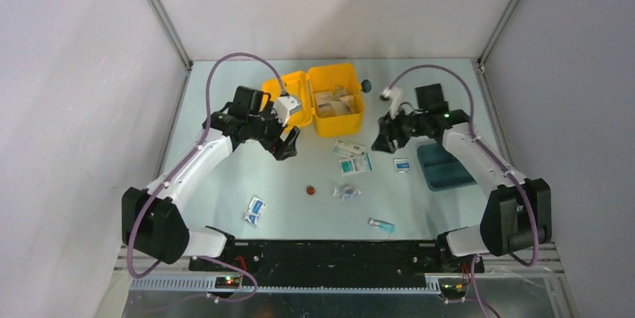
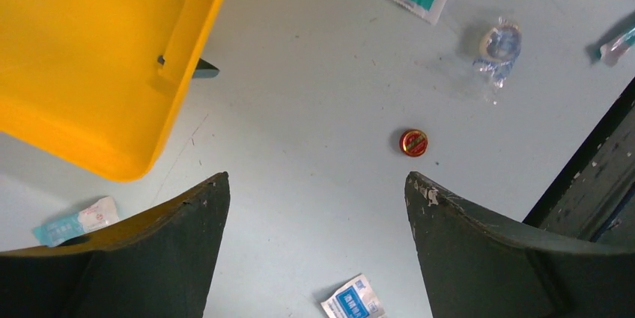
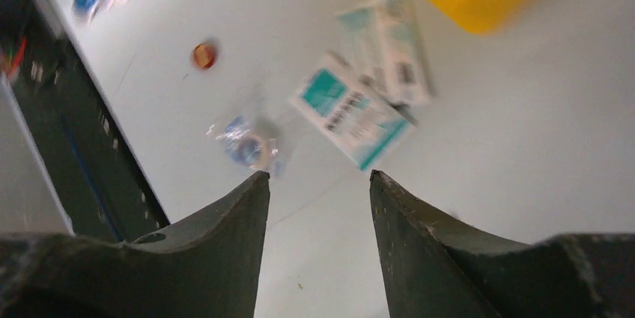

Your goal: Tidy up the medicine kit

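Dark left gripper (image 2: 318, 183): jaws wide apart, empty, over the pale blue table (image 1: 314, 221). Dark right gripper (image 3: 316, 179): jaws partly apart, empty. Bright yellow plastic hinged medicine kit (image 1: 338, 125): lid open, far centre of table.

The left arm (image 1: 191, 164) and right arm (image 1: 479, 157) are built of white link shells and black joint housings, each trailed by a looping purple cable (image 1: 238, 54), with dark curved fingers (image 2: 168, 254) scuffed pale at the tips.
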### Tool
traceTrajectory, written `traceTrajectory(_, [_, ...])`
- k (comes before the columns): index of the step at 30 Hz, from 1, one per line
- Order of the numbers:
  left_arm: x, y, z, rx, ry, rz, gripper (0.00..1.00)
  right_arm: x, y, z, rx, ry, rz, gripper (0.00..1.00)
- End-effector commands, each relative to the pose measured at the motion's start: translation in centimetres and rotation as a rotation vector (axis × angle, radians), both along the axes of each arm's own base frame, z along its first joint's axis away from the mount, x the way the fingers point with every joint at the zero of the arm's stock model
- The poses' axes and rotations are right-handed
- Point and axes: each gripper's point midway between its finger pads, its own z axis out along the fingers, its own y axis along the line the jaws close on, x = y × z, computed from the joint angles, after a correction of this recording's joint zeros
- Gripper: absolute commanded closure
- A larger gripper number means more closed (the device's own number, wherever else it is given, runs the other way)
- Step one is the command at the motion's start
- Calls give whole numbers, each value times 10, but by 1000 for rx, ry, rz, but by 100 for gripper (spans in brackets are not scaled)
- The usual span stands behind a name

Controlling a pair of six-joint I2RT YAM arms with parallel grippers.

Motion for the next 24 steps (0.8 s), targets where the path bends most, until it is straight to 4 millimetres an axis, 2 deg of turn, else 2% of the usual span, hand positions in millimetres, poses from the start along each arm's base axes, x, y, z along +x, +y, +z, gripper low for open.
traceTrajectory(1, [-6,5,12,11,-82,-42,8,-44,56,-9,-50,-269,597,43])
traceTrajectory(6, [-9,15,4,31,-50,40,7,-63,77,-48,-132,-376,919,39])
traceTrajectory(10, [-11,16,1,-15,16,129,7,-73,90,-59,-131,-390,1069,33])
traceTrajectory(13, [-13,16,0,-64,55,191,6,-80,97,-67,-139,-382,1151,27])
traceTrajectory(15, [-11,17,2,-80,54,215,6,-84,101,-74,-151,-370,1184,26])
traceTrajectory(21, [-14,22,-3,-68,58,233,6,-104,102,-100,-197,-295,1284,30])
traceTrajectory(24, [-15,22,2,-86,56,258,7,-108,104,-109,-209,-274,1304,32])
